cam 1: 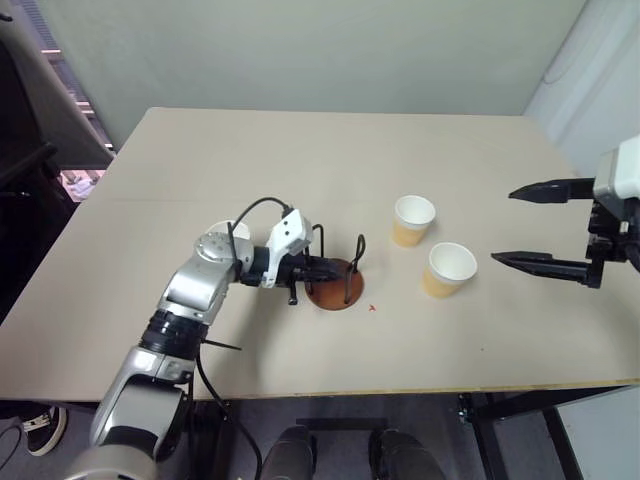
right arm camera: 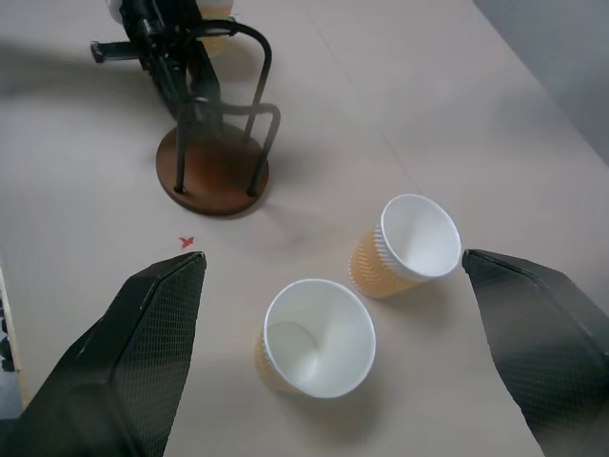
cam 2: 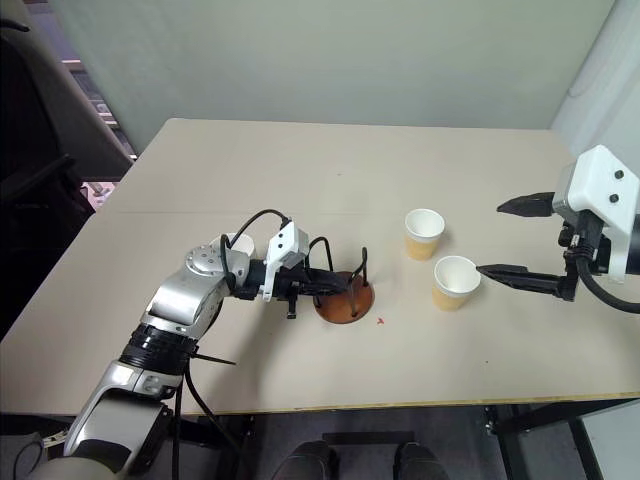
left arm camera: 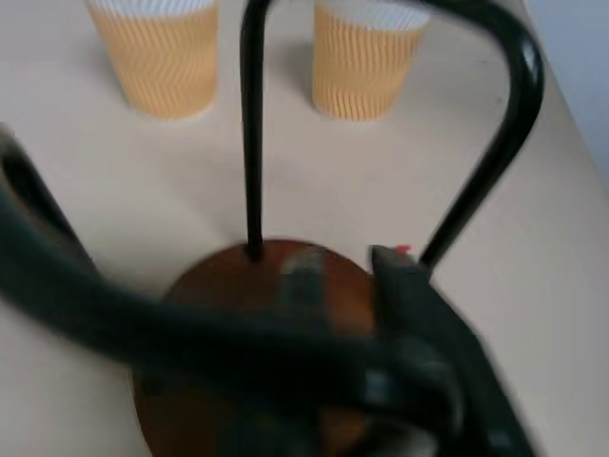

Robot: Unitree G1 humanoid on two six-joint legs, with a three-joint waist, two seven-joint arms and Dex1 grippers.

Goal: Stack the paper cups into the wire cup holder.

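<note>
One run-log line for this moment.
left gripper: at wire cup holder | right gripper: open, beside two upright paper cups | holder: empty

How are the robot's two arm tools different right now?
The left tool reaches low over the wire cup holder, while the right tool hangs in the air beside two paper cups. The right tool's black fingers gape wide; the left tool's sit much closer together. Neither holds a cup.

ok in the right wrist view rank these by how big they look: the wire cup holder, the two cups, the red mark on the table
1. wire cup holder, widest across, base plus arches.
2. the two paper cups, nearer cup and farther cup; the nearer looks slightly bigger, likely only from closeness, so unranked.
3. red mark, tiny.
</note>
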